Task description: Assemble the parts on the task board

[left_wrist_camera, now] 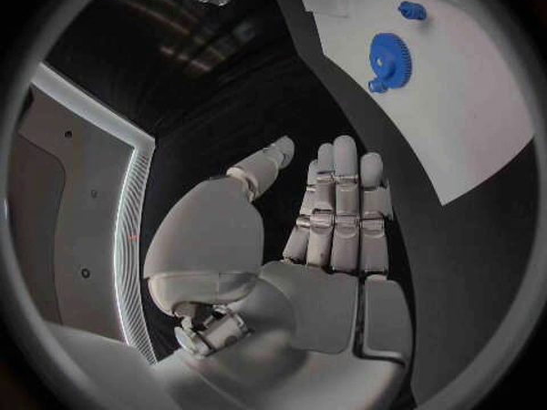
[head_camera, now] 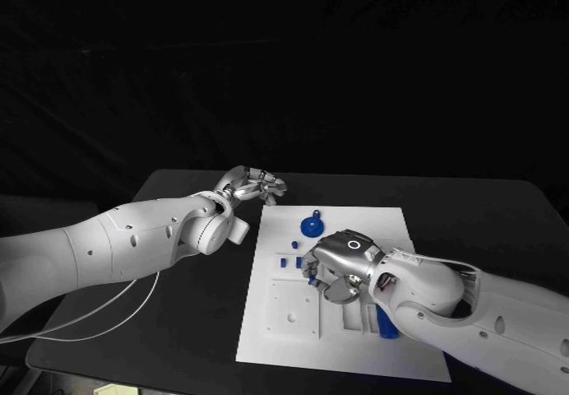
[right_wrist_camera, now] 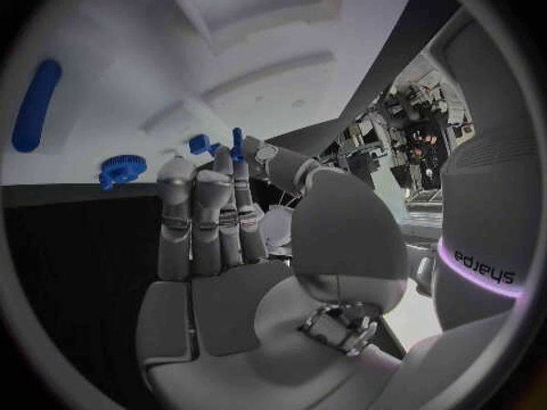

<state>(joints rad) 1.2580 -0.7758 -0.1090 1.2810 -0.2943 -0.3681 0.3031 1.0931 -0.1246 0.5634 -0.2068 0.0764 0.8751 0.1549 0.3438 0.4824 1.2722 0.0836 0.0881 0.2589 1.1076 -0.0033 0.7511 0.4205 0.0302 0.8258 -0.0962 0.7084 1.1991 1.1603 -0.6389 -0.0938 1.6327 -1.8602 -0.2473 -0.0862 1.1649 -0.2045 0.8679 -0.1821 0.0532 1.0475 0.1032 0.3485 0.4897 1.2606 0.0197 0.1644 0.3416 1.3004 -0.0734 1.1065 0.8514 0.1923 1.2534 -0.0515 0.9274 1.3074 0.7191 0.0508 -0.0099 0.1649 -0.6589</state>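
The white task board (head_camera: 356,216) lies in the middle of the black table. On it are a blue gear (head_camera: 312,225), small blue parts (head_camera: 290,262) and a long blue peg (head_camera: 388,326) near my right forearm. My right hand (head_camera: 338,267) hovers over the board's middle and pinches a small blue part (right_wrist_camera: 236,143) between thumb and a fingertip; the gear (right_wrist_camera: 119,168) lies beyond it. My left hand (head_camera: 252,183) is over the bare table off the board's far left corner, fingers loosely curved and holding nothing (left_wrist_camera: 333,217). The gear (left_wrist_camera: 387,58) lies apart from it.
The board's near left carries a raised white plate with holes and slots (head_camera: 292,309). Another small blue part (head_camera: 294,243) lies just below the gear. Black table (head_camera: 190,313) stretches to the left of the board, with white cables (head_camera: 107,317) hanging under my left arm.
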